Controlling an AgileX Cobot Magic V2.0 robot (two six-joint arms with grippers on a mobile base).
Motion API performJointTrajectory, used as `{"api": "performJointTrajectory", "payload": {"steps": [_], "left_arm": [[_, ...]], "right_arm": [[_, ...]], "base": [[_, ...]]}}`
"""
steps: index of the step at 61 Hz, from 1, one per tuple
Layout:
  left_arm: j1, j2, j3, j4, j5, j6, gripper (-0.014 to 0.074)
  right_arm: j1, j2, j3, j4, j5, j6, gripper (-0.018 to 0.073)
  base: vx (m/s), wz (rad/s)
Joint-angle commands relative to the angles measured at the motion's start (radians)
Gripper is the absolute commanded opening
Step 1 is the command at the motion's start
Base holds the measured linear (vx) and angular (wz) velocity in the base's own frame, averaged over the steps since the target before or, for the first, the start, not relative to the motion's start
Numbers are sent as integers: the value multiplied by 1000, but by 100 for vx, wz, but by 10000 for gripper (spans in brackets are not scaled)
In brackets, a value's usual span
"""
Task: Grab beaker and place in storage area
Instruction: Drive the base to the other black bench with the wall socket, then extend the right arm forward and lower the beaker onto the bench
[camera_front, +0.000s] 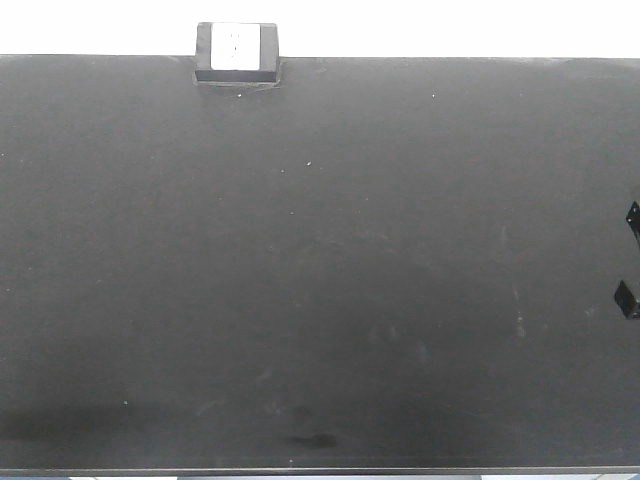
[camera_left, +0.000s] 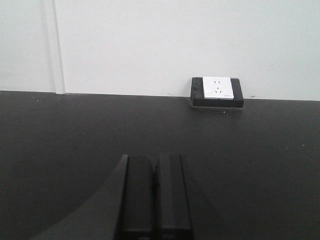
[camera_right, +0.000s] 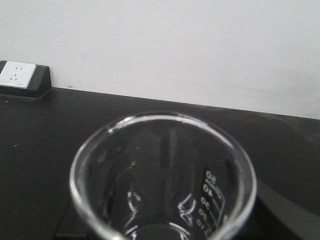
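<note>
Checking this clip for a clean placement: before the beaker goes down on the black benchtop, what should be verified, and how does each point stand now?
1. Beaker mouth up, looks empty: ok.
2. Right fingers gripping it: cannot tell, contact is out of view.
3. Benchtop bare ahead: ok.
4. Socket block at the rear rim, apart from the beaker: ok.
5. Left fingers shut, holding nothing: ok.
6. Beaker's height over the benchtop: cannot tell.

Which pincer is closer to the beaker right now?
Right. The beaker sits right in the right pincer, filling its wrist view. The left pincer is shut and empty over bare benchtop, no beaker in its view.
</note>
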Motion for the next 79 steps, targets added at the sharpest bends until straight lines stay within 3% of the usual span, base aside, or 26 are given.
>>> {"api": "performJointTrajectory", "payload": {"steps": [1,20,40,56,75,76,79], "left_arm": [[-6,-19,22,-6,-85,-7,-8],[-6,-19,22,-6,-85,-7,-8],[-6,-19,22,-6,-85,-7,-8],[-6,-19,22,-6,-85,-7,-8],[-6,-19,22,-6,-85,-7,-8],[-6,-19,22,-6,-85,-7,-8],[-6,-19,22,-6,-85,-7,-8]], "right_arm": [[-3,10,-32,-10,-85,0,-8],[-3,10,-32,-10,-86,0,-8],[14,197,-32,-9,-345,10,-7],[205,596,-86,9,-632,0,-5],[422,1108,-341,163,-813,-194,-4],[452,1227,-392,195,-890,-196,-4],[466,1286,-417,201,-936,-196,-4]], "base": [[0,0],[0,0],[0,0],[0,0],[0,0],[0,0],[0,0]]}}
